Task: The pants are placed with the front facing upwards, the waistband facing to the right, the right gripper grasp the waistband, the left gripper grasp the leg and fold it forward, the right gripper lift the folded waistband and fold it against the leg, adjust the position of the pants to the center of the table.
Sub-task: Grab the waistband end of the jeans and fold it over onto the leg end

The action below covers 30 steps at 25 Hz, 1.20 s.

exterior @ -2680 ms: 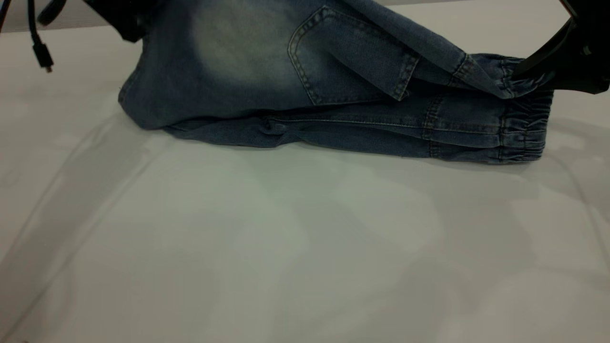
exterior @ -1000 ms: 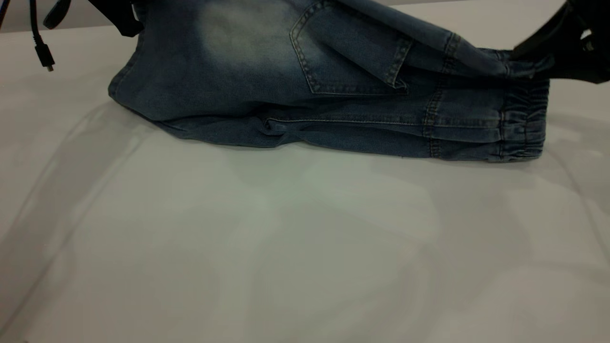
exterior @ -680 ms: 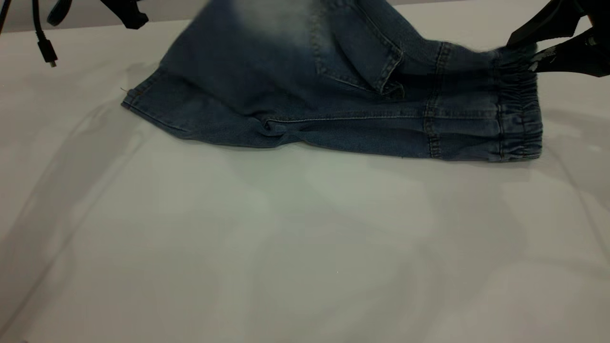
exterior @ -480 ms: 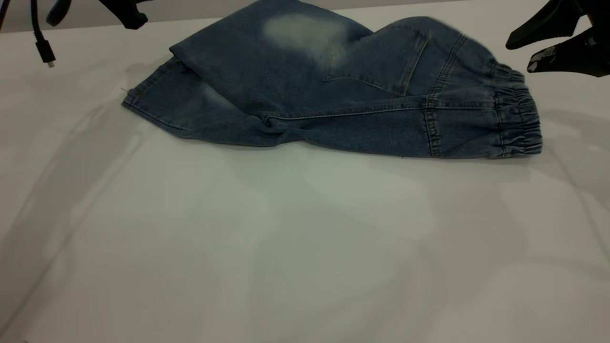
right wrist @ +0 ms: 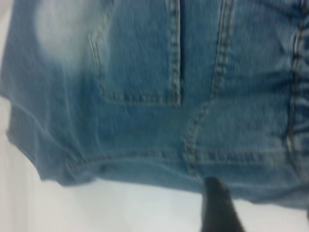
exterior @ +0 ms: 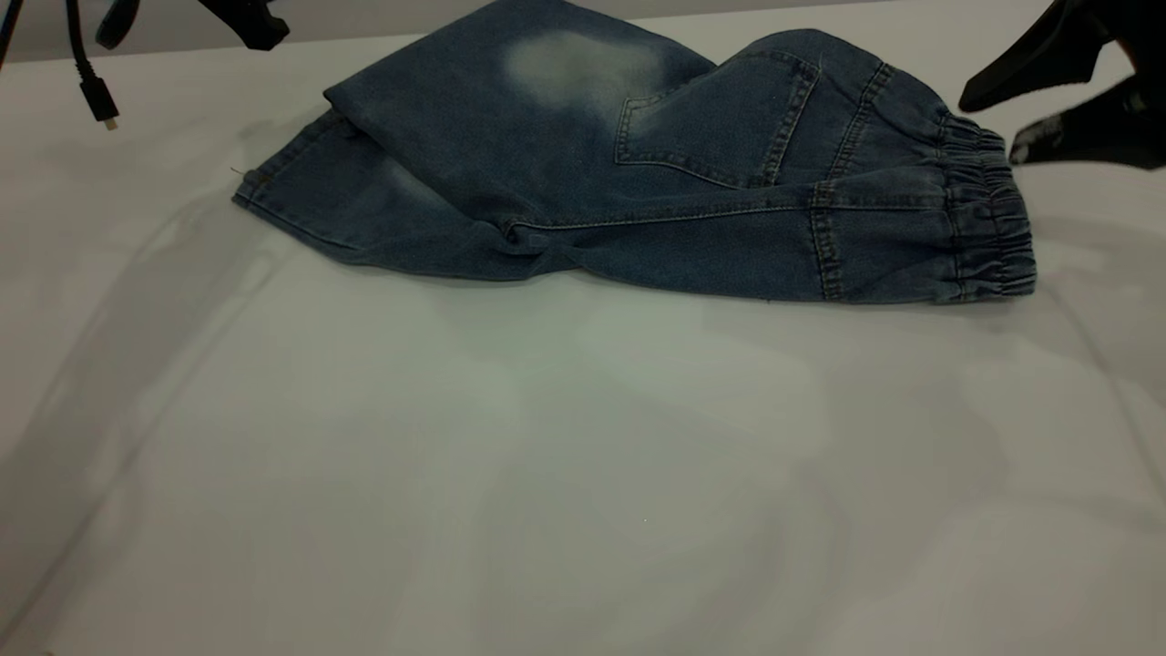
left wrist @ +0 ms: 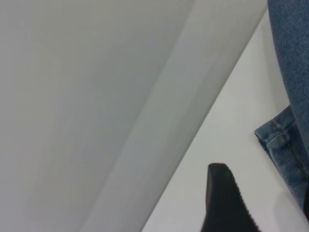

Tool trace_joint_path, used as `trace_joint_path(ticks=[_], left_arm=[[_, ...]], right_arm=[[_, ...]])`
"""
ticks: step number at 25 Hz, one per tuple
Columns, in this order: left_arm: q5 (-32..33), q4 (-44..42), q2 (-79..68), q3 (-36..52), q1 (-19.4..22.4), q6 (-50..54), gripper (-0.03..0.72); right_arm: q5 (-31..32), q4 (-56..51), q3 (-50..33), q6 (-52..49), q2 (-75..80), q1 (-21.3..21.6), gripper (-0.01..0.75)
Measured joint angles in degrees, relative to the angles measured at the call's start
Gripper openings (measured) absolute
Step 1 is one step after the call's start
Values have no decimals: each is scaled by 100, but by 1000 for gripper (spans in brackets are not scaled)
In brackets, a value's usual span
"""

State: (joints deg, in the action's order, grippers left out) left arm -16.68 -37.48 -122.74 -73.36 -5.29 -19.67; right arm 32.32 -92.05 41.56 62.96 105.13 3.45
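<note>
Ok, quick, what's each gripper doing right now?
Left gripper: off the pants, holding nothing; jaws part open.
Right gripper: jaws open, empty, beside the waistband.

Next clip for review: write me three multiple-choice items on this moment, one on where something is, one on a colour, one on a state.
1. Where does the waistband of the pants point in the exterior view?
A. left
B. right
C. toward the camera

2. What colour is the stitching on the pocket?
A. tan
B. red
C. white

3. What is the right gripper doing?
A. clamped on the waistband
B. open, clear of the pants
C. pressing the leg flat

Key: 1 B, the gathered elastic lies at the right end. 2 A, tan seams outline the pocket. 3 B, its jaws stand apart above the table, touching no cloth. The left gripper sits at the far left edge.
</note>
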Motion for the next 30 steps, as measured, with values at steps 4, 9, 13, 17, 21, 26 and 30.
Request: trace_joint_path(ticks=[4, 9, 13, 17, 21, 26, 30], left_arm=[[68, 0, 0, 0, -12, 172, 360], [302, -5, 0, 0, -177, 270, 361], [332, -5, 0, 0, -371, 336, 361], [303, -5, 0, 0, -507, 429, 361], [315, -5, 0, 0, -568, 452, 361], [297, -5, 0, 5, -628, 538, 361], [297, -5, 0, 5, -628, 538, 361]], right_arm=[[22, 148, 0, 0, 4, 0, 442], [152, 279, 0, -384, 195, 0, 498], [369, 273, 0, -832, 580, 0, 503], [749, 273, 0, -1159, 960, 0, 503], [700, 248, 0, -1344, 1092, 6, 503], [391, 172, 0, -1509, 1100, 22, 503], [212, 172, 0, -1757, 1100, 117, 503]])
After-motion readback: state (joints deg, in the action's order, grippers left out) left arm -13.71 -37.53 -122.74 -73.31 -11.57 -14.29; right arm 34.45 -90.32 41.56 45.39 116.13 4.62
